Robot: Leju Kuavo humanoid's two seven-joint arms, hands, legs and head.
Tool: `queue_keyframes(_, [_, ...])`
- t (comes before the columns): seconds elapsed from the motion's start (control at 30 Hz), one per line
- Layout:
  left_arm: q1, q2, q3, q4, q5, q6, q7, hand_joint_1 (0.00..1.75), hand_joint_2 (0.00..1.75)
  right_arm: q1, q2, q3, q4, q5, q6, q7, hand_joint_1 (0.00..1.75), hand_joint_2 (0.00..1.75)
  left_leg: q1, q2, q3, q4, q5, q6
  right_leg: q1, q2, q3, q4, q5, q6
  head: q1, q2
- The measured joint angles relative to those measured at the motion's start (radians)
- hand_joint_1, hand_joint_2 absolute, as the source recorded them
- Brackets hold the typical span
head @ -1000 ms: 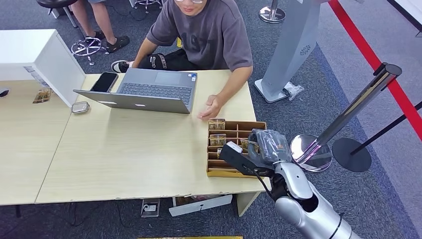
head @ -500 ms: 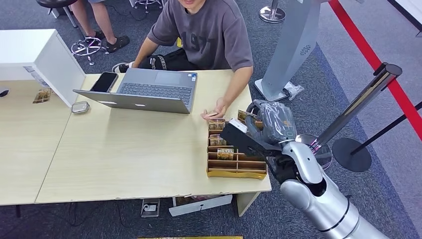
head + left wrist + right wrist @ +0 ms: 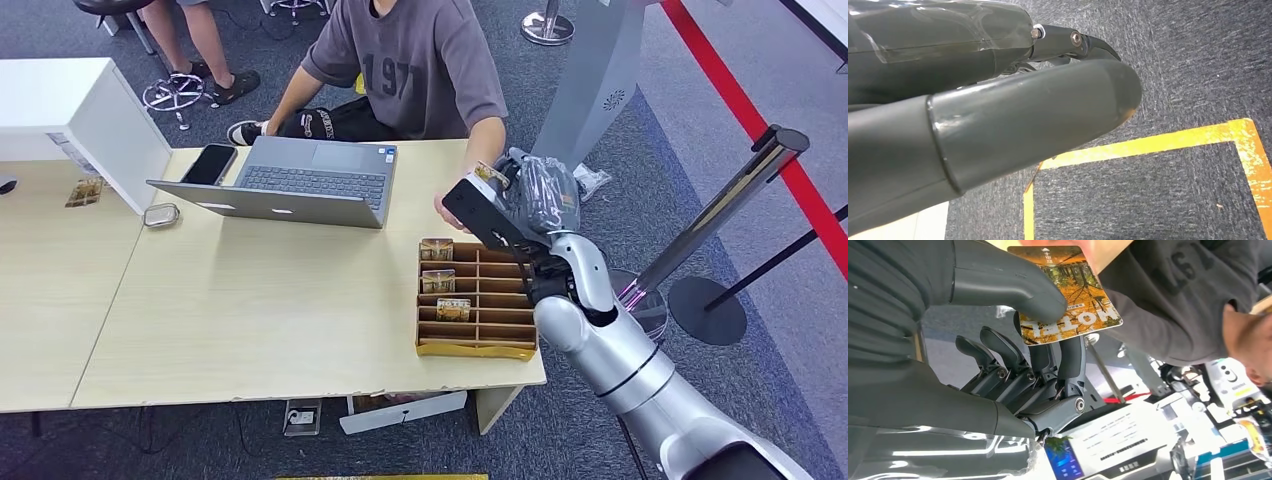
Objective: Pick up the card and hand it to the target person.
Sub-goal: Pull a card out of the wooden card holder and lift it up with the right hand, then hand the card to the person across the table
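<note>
My right hand (image 3: 520,200) is raised above the table's far right corner and pinches an orange hotel card (image 3: 490,174) between thumb and finger. The right wrist view shows the card (image 3: 1068,290) with an autumn-forest print under my thumb (image 3: 1013,285). The seated person in a grey T-shirt (image 3: 420,70) reaches an arm toward it; their hand (image 3: 444,208) is right beside the card, and their fingers (image 3: 1095,251) meet its far edge. My left hand (image 3: 998,125) hangs over dark carpet with nothing in it.
A wooden compartment tray (image 3: 478,346) holding a few more cards (image 3: 436,250) sits below my right hand. A laptop (image 3: 300,185), a phone (image 3: 210,163) and a white box (image 3: 70,110) stand further left. A chrome stanchion (image 3: 720,215) stands to my right.
My right hand rose from the tray with the card and moved toward the person. The person's hand lifted off the table to meet the card.
</note>
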Motion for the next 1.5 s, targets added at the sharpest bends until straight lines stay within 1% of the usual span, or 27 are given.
queue_keyframes(0.1, [-0.004, 0.001, 0.000, 0.000, -0.005, -0.001, 0.004, 0.00, 0.00, -0.021, 0.027, 0.000, 0.087, -0.003, -0.025, -0.014, 1.63, 1.75, 0.000, -0.001, 0.000, 0.000, 0.000, 0.000, 0.000, -0.001, 0.000, 0.000, 0.000, 0.000, 0.000, 0.000])
queue_keyframes(0.2, [-0.007, 0.000, 0.000, 0.000, -0.012, -0.003, 0.010, 0.00, 0.00, -0.047, 0.054, 0.001, 0.170, -0.004, -0.069, -0.035, 1.57, 1.75, 0.000, -0.001, 0.000, 0.000, 0.000, 0.000, 0.000, -0.001, 0.000, 0.000, 0.000, 0.000, 0.000, 0.000])
queue_keyframes(0.33, [-0.012, 0.000, -0.001, 0.000, -0.018, -0.004, 0.014, 0.00, 0.00, -0.070, 0.090, 0.001, 0.268, -0.002, -0.117, -0.059, 1.40, 1.75, 0.000, -0.001, 0.000, 0.000, 0.000, 0.000, 0.000, -0.001, 0.000, 0.000, 0.000, 0.000, 0.000, 0.000])
queue_keyframes(0.4, [-0.012, 0.000, -0.002, 0.000, -0.019, -0.004, 0.015, 0.00, 0.00, -0.076, 0.103, 0.001, 0.305, 0.001, -0.126, -0.063, 1.09, 1.75, 0.000, -0.001, 0.000, 0.000, 0.000, 0.000, 0.000, -0.001, 0.000, 0.000, 0.000, 0.000, 0.000, 0.000])
queue_keyframes(0.47, [-0.013, 0.000, -0.002, 0.000, -0.019, -0.004, 0.015, 0.00, 0.00, -0.080, 0.113, 0.001, 0.337, 0.004, -0.131, -0.068, 0.41, 1.75, 0.000, -0.001, 0.000, 0.000, 0.000, 0.000, 0.000, -0.001, 0.000, 0.000, 0.000, 0.000, 0.000, 0.000])
queue_keyframes(0.53, [-0.013, 0.000, -0.003, 0.000, -0.019, -0.003, 0.015, 0.00, 0.00, -0.081, 0.123, 0.001, 0.364, 0.006, -0.130, -0.076, 0.00, 1.75, 0.000, -0.001, 0.000, 0.000, 0.000, 0.000, 0.000, -0.001, 0.000, 0.000, 0.000, 0.000, 0.000, 0.000])
queue_keyframes(0.73, [-0.013, 0.000, -0.005, 0.000, -0.019, -0.004, 0.013, 0.00, 0.00, -0.077, 0.143, 0.008, 0.407, 0.002, -0.088, -0.114, 0.00, 1.75, 0.000, -0.001, 0.000, 0.000, 0.000, 0.000, 0.000, 0.000, -0.001, 0.000, 0.000, 0.000, 0.000, 0.000])
queue_keyframes(0.9, [-0.012, 0.000, -0.006, 0.000, -0.018, -0.004, 0.011, 0.00, 0.00, -0.060, 0.153, 0.015, 0.426, -0.008, -0.061, -0.107, 0.00, 1.75, 0.000, -0.001, 0.000, 0.000, 0.000, 0.000, 0.000, 0.000, -0.001, 0.000, 0.000, 0.000, 0.000, 0.000])
queue_keyframes(1.0, [-0.010, 0.000, -0.006, 0.000, -0.016, -0.003, 0.008, 0.00, 0.00, -0.050, 0.156, 0.018, 0.434, -0.029, -0.069, -0.102, 0.00, 1.75, 0.000, -0.001, 0.000, 0.000, 0.000, 0.000, 0.000, 0.000, -0.001, 0.000, 0.000, 0.000, 0.000, 0.000])
queue_keyframes(1.1, [-0.007, 0.000, -0.005, 0.000, -0.011, 0.000, 0.006, 0.00, 0.00, -0.034, 0.157, 0.018, 0.435, -0.082, -0.115, -0.114, 0.00, 1.75, 0.000, -0.001, 0.000, 0.000, 0.000, 0.000, 0.000, 0.000, 0.000, 0.000, 0.000, 0.000, 0.000, 0.000])
queue_keyframes(1.33, [0.009, 0.000, -0.005, 0.000, 0.004, 0.015, 0.001, 0.00, 0.00, 0.034, 0.157, -0.013, 0.367, -0.274, -0.278, -0.201, 0.00, 1.75, 0.000, 0.001, 0.001, 0.000, 0.000, 0.000, 0.000, 0.001, -0.001, 0.000, 0.000, 0.000, 0.000, 0.000])
queue_keyframes(1.4, [0.011, 0.000, -0.005, 0.000, 0.009, 0.017, -0.001, 0.00, 0.00, 0.058, 0.156, -0.028, 0.329, -0.322, -0.304, -0.230, 0.00, 1.75, 0.000, 0.001, 0.001, 0.000, 0.000, 0.000, 0.000, 0.001, -0.001, 0.000, 0.000, 0.000, 0.000, 0.000])
queue_keyframes(1.5, [0.014, 0.000, -0.005, 0.000, 0.014, 0.020, -0.007, 0.00, 0.00, 0.096, 0.156, -0.054, 0.266, -0.382, -0.317, -0.278, 0.00, 1.75, 0.000, 0.002, 0.001, 0.000, 0.000, 0.000, 0.000, 0.001, -0.001, 0.000, 0.000, 0.000, 0.000, 0.000])
